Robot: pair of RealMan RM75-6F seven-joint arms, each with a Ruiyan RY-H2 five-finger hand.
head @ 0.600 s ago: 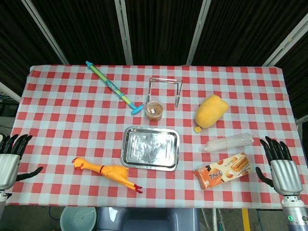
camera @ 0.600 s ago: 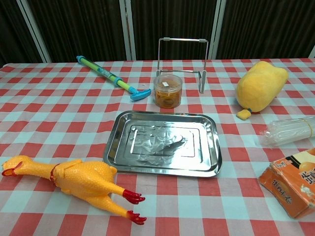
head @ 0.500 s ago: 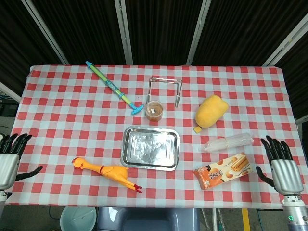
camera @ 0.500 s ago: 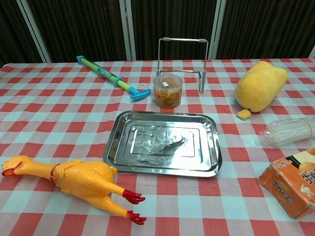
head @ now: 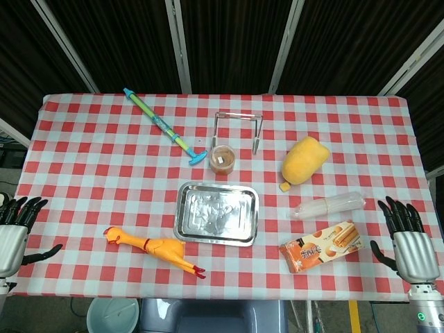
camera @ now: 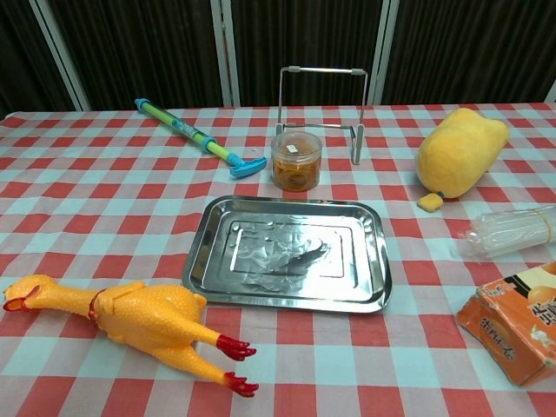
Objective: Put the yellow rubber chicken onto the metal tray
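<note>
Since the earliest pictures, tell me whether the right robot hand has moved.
No. In the head view the right robot hand is still to the right of the orange snack box, which stayed put.

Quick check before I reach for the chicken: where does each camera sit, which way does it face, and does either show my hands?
Head view: high above the near edge, looking steeply down on the whole table; left hand and right hand show open at the lower left and right sides, over the cloth.
Chest view: low at the near edge, looking across the table toward the dark back wall; no hand or arm shows.
Both share the chicken, lying left of the tray, and the other items.
</note>
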